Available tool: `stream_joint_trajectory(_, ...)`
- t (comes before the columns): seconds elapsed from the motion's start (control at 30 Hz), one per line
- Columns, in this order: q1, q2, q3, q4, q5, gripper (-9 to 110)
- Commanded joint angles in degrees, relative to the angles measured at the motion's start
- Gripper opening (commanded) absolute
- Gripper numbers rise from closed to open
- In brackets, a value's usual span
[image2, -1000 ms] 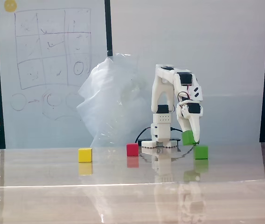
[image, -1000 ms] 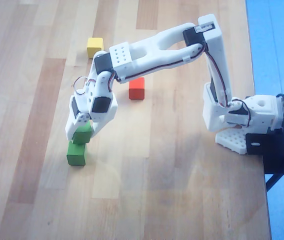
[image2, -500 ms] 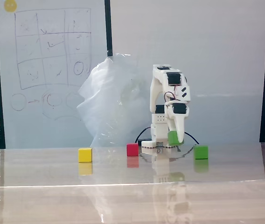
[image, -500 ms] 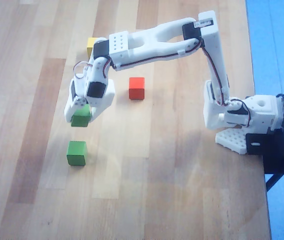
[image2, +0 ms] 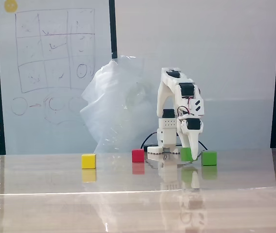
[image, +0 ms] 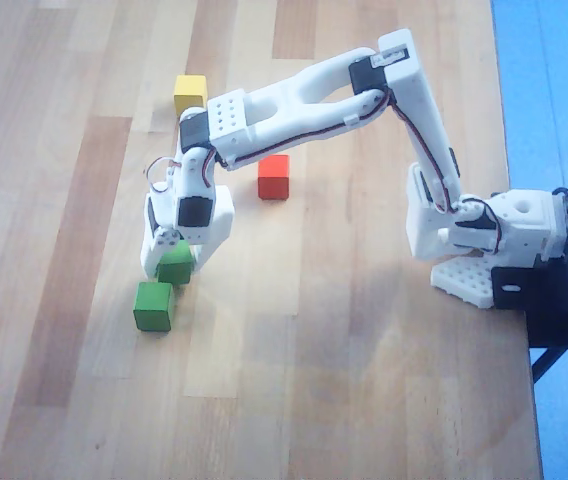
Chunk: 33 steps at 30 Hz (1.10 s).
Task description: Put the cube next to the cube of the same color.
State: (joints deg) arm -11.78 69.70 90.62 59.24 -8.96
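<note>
The cube (image: 176, 266) you are carrying looks like a small, rigid block with flat, smooth faces, so judge it light and stiff, nothing that will crush, though slick enough to twist if you pinch it off-centre. Take such a block across two opposite flat faces, near the middle, as the pincer does now. It is solid green, square-edged, the same size as the others. In the fixed view it (image2: 186, 154) sits at table level, just left of its twin, so it looks down or nearly down; you cannot tell for sure whether it touches the wood.

The gripper (image: 172, 262) is closed around it, fingers pointing down. The cube of the same color (image: 153, 306) lies just beside it, toward the lower left in the overhead view, a thin gap or none between them. The placing looks nearly finished; what remains is shifting the cube left in the overhead view, in line with its twin, then letting go without nudging either block.

Farther off, the red cube (image: 273, 176) and the yellow cube (image: 190, 94) sit well apart on the wooden table (image: 344, 400)
</note>
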Motion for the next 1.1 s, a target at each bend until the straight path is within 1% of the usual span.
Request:
stream_joint_trajectory(0.0, 0.0, 1.5, -5.7, -1.4, 0.7, 0)
stream_joint_trajectory(0.13, -0.4, 1.5, -5.7, -1.4, -0.1, 1)
stream_joint_trajectory(0.2, -0.4, 1.5, -5.9, -1.4, -0.1, 4)
stream_joint_trajectory(0.47, -0.4, 2.5, -5.9, -2.5, -0.1, 33)
stream_joint_trajectory(0.57, -0.5, 3.1, -6.6, -1.6, -0.1, 39)
stream_joint_trajectory(0.67, -0.2, 5.8, -7.7, -1.4, -0.1, 39)
stream_joint_trajectory(0.83, 0.1, 12.0, -8.1, -0.6, -0.3, 34)
stream_joint_trajectory(0.97, 0.5, 16.8, -8.6, 6.3, -0.3, 31)
stream_joint_trajectory(1.07, 1.4, 24.3, -9.1, 12.6, -0.3, 30)
